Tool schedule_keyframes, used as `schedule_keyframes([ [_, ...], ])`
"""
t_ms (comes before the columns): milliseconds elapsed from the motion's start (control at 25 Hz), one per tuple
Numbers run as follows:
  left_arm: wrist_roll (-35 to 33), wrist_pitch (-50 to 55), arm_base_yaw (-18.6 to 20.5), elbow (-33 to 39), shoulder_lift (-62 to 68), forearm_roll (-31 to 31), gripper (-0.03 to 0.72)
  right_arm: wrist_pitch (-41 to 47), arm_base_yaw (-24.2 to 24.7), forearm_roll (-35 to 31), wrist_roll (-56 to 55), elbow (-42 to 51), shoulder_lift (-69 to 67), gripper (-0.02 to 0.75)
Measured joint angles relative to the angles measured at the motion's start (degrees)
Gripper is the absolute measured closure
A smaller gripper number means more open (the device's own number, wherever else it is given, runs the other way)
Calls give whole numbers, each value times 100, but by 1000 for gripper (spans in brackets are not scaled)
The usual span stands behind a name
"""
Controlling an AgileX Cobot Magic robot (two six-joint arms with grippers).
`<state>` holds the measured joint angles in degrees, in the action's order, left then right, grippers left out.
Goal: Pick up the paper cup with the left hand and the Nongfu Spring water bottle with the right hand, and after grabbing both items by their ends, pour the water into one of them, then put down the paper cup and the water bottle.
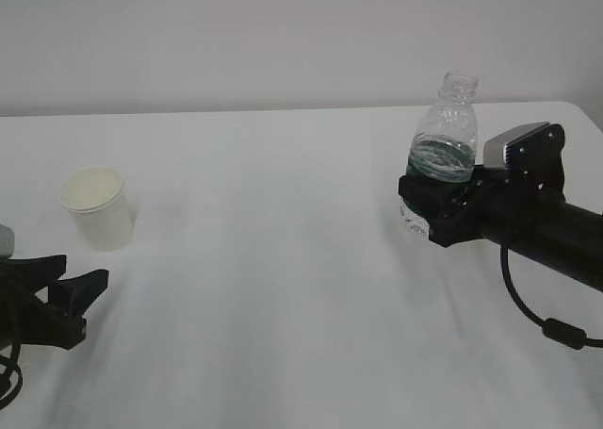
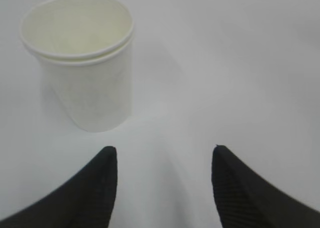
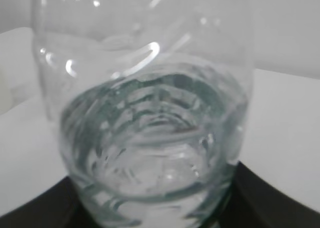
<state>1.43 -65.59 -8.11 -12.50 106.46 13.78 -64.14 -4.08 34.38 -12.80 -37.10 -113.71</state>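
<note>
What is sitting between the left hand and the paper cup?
Nothing: only bare white table separates the open left hand from the paper cup, clearest in the left wrist view.

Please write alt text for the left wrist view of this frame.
A white paper cup stands upright and empty on a white table, left of centre. Below it the two black fingers of the open left gripper frame bare table, short of the cup.
</note>
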Motion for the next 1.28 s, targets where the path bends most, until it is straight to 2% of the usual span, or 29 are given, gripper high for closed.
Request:
schedule_keyframes([
  [480,0,0,0,0,9,60,257,0,0,-454,130,737,899,312],
  [880,0,0,0,0,22,62,257,3,0,-479,155,1093,1190,312],
  [1280,0,0,0,0,22,62,257,13,0,-481,203,1685,2106,312],
])
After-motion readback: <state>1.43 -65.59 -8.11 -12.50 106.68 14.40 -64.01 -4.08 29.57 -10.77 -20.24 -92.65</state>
